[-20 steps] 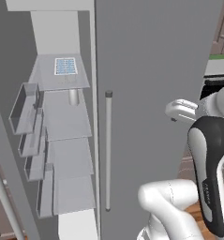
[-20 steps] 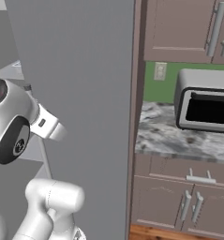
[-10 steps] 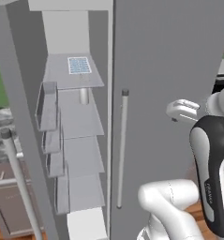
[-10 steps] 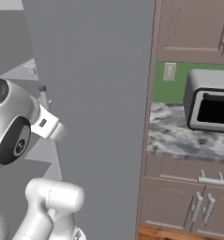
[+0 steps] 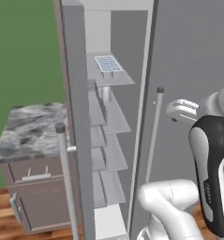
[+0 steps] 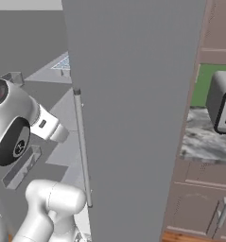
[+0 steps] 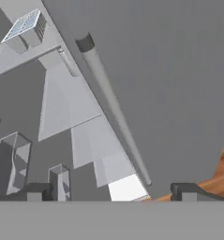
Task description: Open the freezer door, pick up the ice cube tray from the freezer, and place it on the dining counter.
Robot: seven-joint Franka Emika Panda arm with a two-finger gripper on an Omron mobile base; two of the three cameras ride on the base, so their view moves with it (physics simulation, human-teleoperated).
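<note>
The freezer door (image 5: 77, 117) stands swung open to the left, edge-on, with its bar handle (image 5: 66, 178) in front. Inside the freezer (image 5: 113, 122) the pale blue-white ice cube tray (image 5: 108, 63) lies on the top shelf. That tray (image 6: 62, 63) also appears past the plain door's edge, and in the hand view the tray (image 7: 25, 23) is far off at the upper left. My gripper (image 7: 113, 192) is open and holds nothing. It hangs in front of the plain door's handle (image 7: 113, 108), well below and short of the tray. The dining counter is out of view.
The wide plain grey door (image 6: 133, 118) is shut, and its vertical handle (image 5: 153, 136) stands just right of the freezer opening. Door bins (image 7: 10, 159) line the open door. A marbled cabinet top with drawers (image 5: 29, 131) is at the left. A toaster oven (image 6: 222, 108) sits on the right counter.
The whole picture has slid to the right in both base views, so the base has moved. The freezer opening now sits nearer the middle. The gripper stays open.
</note>
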